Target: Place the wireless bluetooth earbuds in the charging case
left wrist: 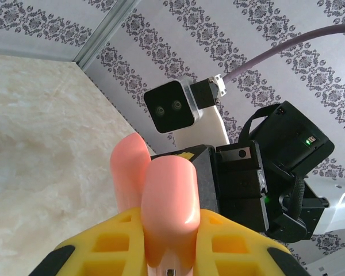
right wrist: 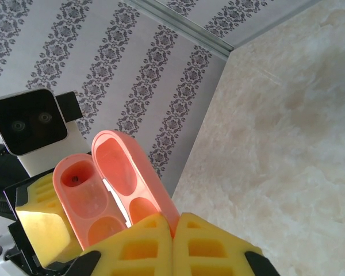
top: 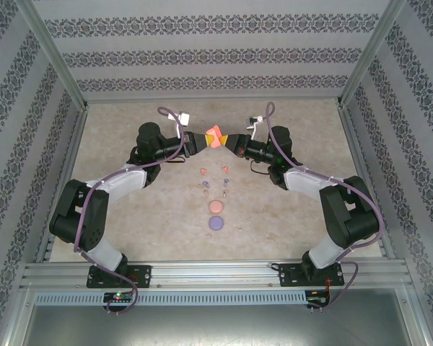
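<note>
Left end effector: my yellow fingers are closed tight on the lower end of the coral-pink charging case, one finger on each side of it.
Right end effector: nearly fully closed, with the two yellow fingers almost meeting. The bottom edge of the case lid runs down into the seam between them, so I seem to have the lid pinched.
Charging case: held off the worktop between my two end effectors, out towards the far middle of it. It is hinged open. In the right wrist view the lid stands beside the base half, and both hollow insides face that camera.
Earbuds: tiny buds lie loose on the worktop, nearer my bases than the held case, in a small scatter of reddish and purple ones. None touches either end effector.
Other cases: a salmon-orange round case sits just nearer than the buds. A purple round case lies just beside it, nearer still.
Arms: both reach inward and meet tip to tip at the case.
</note>
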Action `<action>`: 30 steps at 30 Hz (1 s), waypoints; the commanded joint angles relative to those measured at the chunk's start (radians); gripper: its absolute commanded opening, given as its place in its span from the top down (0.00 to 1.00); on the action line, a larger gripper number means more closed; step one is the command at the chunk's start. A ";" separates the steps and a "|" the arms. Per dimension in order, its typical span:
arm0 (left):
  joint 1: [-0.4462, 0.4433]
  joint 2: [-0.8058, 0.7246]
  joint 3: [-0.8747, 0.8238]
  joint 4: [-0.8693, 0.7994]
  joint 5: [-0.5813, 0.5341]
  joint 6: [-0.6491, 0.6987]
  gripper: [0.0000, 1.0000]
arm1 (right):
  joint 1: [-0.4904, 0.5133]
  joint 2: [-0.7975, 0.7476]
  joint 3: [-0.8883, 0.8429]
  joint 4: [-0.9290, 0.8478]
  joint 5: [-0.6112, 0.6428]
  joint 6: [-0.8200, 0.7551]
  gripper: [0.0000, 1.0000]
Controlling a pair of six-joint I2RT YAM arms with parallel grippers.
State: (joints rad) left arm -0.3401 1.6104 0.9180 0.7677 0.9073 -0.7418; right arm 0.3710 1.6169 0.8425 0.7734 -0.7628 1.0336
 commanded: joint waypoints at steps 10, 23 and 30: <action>0.019 -0.067 0.018 -0.186 -0.124 0.123 0.29 | -0.015 0.005 0.078 -0.080 0.022 -0.039 1.00; 0.104 -0.074 0.301 -0.841 0.029 0.539 0.10 | -0.133 0.029 0.183 -0.347 -0.080 -0.237 1.00; 0.107 0.081 0.551 -1.230 0.114 0.785 0.12 | -0.158 0.070 0.255 -0.513 -0.154 -0.396 1.00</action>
State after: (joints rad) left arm -0.2462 1.6272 1.3911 -0.1909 0.9474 -0.1349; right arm 0.2115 1.6726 1.0534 0.3599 -0.8505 0.7578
